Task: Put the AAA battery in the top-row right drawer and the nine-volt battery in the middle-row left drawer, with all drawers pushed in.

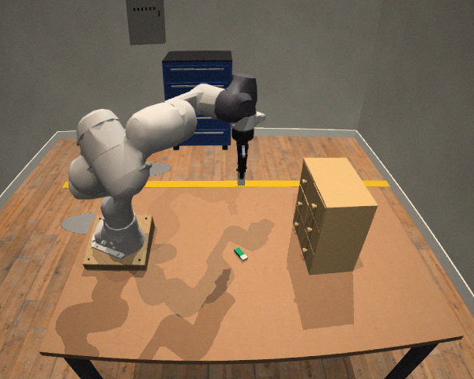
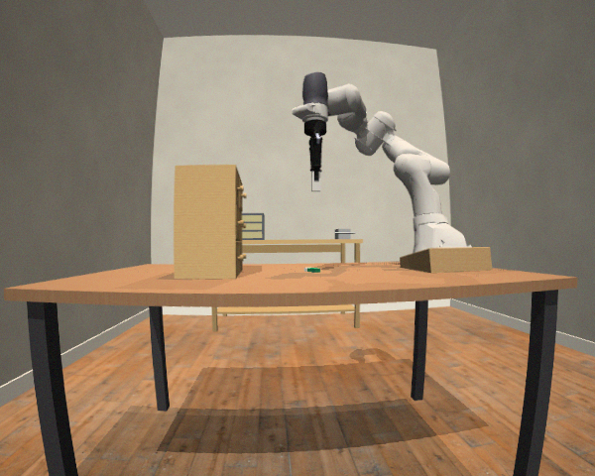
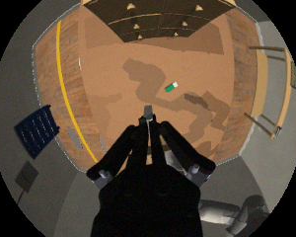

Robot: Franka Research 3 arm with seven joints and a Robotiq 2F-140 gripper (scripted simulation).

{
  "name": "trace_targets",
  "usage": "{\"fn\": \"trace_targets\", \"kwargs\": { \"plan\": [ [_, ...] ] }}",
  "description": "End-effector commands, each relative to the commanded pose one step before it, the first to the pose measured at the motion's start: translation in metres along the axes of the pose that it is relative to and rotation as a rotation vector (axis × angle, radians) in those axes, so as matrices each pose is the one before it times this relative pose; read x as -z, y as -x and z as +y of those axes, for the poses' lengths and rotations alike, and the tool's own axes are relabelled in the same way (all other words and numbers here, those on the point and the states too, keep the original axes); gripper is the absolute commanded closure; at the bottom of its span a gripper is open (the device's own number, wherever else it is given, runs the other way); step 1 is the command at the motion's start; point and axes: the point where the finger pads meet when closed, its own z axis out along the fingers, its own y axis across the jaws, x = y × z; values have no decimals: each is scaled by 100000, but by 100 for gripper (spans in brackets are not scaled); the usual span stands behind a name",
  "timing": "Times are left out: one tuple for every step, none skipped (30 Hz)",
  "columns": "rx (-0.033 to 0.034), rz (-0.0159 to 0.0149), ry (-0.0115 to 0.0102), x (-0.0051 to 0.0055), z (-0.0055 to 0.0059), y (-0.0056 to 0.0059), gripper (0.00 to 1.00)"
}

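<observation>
The small chest (image 1: 343,240) (image 2: 205,225) (image 3: 158,11) stands upright on the table, its drawer fronts facing the arm's base. Its drawers, in three rows of two, all look pushed in; a gap of a few millimetres would be too small to tell. My gripper (image 1: 241,178) (image 2: 315,181) (image 3: 148,111) is shut with nothing seen between its grey fingertips. It points down, high above the table and well out from the drawer fronts. No AAA battery and no nine-volt battery shows in any view; the insides of the drawers are hidden.
A small green block with a white end (image 1: 240,253) (image 2: 312,270) (image 3: 171,87), like an eraser, lies flat on the table (image 1: 250,326) between the arm's base (image 1: 117,263) and the chest. A blue cabinet (image 1: 196,75) stands on the floor beyond the table.
</observation>
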Motion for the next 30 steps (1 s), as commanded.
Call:
{"fn": "trace_targets", "kwargs": {
  "plan": [
    [1126,-558,-180,10,-4,102,100],
    [0,0,0,0,0,0,100],
    [0,0,0,0,0,0,100],
    [0,0,0,0,0,0,100],
    [0,0,0,0,0,0,100],
    [0,0,0,0,0,0,100],
    [0,0,0,0,0,0,100],
    [-702,461,275,-11,36,-71,0],
    [0,0,0,0,0,0,0],
    [0,0,0,0,0,0,0],
    [0,0,0,0,0,0,0],
    [0,0,0,0,0,0,0],
    [0,0,0,0,0,0,0],
    [0,0,0,0,0,0,0],
    [0,0,0,0,0,0,0],
    [0,0,0,0,0,0,0],
    [0,0,0,0,0,0,0],
    [0,0,0,0,0,0,0],
    [0,0,0,0,0,0,0],
    [0,0,0,0,0,0,0],
    [0,0,0,0,0,0,0],
    [0,0,0,0,0,0,0],
    [0,0,0,0,0,0,0],
    [0,0,0,0,0,0,0],
    [0,0,0,0,0,0,0],
    [0,0,0,0,0,0,0],
    [0,0,0,0,0,0,0],
    [0,0,0,0,0,0,0],
    [0,0,0,0,0,0,0],
    [0,0,0,0,0,0,0]
  ]
}}
